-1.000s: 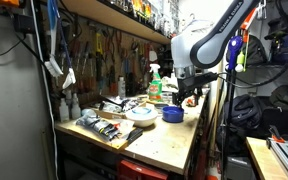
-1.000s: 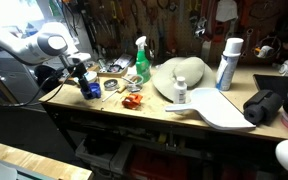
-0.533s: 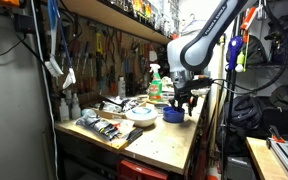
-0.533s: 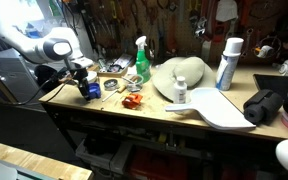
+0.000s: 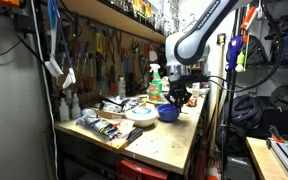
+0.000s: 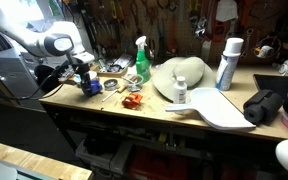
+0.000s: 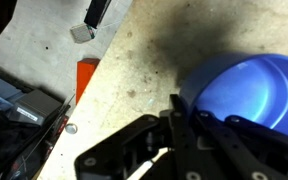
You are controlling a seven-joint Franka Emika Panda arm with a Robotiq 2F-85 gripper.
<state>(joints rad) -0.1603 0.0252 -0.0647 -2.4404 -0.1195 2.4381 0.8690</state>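
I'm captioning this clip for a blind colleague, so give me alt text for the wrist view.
The black end effector, coming in from the bottom edge, sits at the rim of a blue bowl on a stained wooden bench; an orange strip lies at left.

Blue bowl [image 5: 168, 113]: round, glossy, seemingly upright, on stained wooden workbench [image 5: 170, 146], near its end.
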